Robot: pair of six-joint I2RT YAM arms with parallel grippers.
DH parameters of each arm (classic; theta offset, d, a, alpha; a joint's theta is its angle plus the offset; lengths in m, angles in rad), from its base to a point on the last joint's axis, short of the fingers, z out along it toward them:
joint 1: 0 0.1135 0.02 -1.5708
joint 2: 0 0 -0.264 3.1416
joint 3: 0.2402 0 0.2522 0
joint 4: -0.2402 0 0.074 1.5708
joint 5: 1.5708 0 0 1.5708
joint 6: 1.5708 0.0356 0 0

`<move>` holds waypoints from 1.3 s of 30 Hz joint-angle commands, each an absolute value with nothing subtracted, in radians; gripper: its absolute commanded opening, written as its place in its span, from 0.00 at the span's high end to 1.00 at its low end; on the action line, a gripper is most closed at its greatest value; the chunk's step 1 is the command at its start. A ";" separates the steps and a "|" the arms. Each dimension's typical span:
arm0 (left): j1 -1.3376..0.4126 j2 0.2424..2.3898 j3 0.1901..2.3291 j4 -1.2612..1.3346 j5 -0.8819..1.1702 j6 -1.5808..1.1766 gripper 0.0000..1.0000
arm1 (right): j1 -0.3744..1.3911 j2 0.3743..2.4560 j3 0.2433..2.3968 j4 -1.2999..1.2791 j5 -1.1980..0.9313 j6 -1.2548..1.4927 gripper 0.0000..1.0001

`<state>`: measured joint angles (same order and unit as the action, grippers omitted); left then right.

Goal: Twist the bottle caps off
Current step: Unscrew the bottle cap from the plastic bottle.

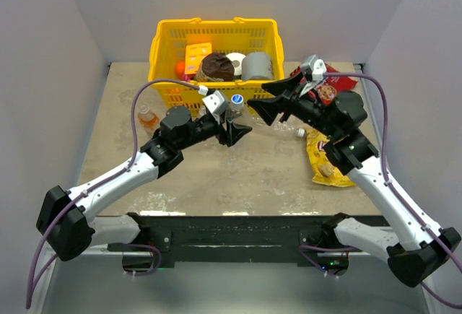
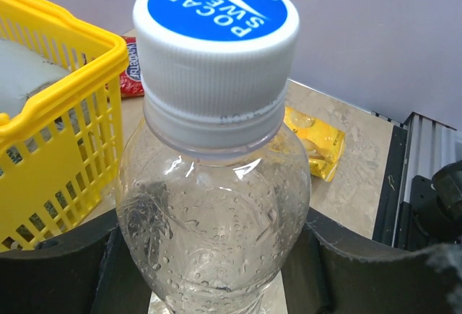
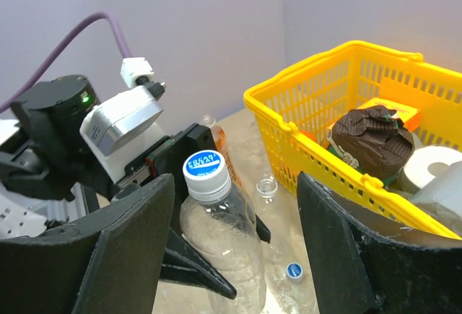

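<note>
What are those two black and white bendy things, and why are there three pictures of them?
They are two robot arms bolted to a table. One picture looks down from above; the other two come from little cameras on each arm's wrist.

The left gripper has its jaws closed around a clear bottle, holding it upright. The bottle's blue and white cap is on. The right gripper has its jaws open and points at that cap, so it will probably twist it off.

Behind them is a yellow basket with things inside. On the table there is also an orange drink bottle, a yellow snack bag, an open bottle without a cap, and a capped clear bottle lying on its side.
</note>
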<state>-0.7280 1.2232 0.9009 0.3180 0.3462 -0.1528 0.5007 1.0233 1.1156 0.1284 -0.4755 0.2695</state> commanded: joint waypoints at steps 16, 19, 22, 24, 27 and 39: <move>-0.732 1.235 0.911 0.325 0.310 -0.137 0.60 | 0.618 1.132 1.147 0.198 -0.370 0.261 0.29; -0.732 1.236 0.913 0.324 0.311 -0.137 0.60 | 0.624 1.140 1.149 0.196 -0.370 0.258 0.29; -0.732 1.236 0.914 0.322 0.311 -0.137 0.60 | 0.629 1.146 1.154 0.192 -0.370 0.255 0.29; -0.732 1.236 0.914 0.321 0.311 -0.137 0.60 | 0.630 1.150 1.160 0.184 -0.371 0.253 0.29; -0.732 1.236 0.916 0.321 0.313 -0.137 0.60 | 0.632 1.157 1.164 0.172 -0.371 0.247 0.30; -0.733 1.236 0.919 0.316 0.324 -0.129 0.60 | 0.634 1.178 1.187 0.146 -0.428 0.230 0.72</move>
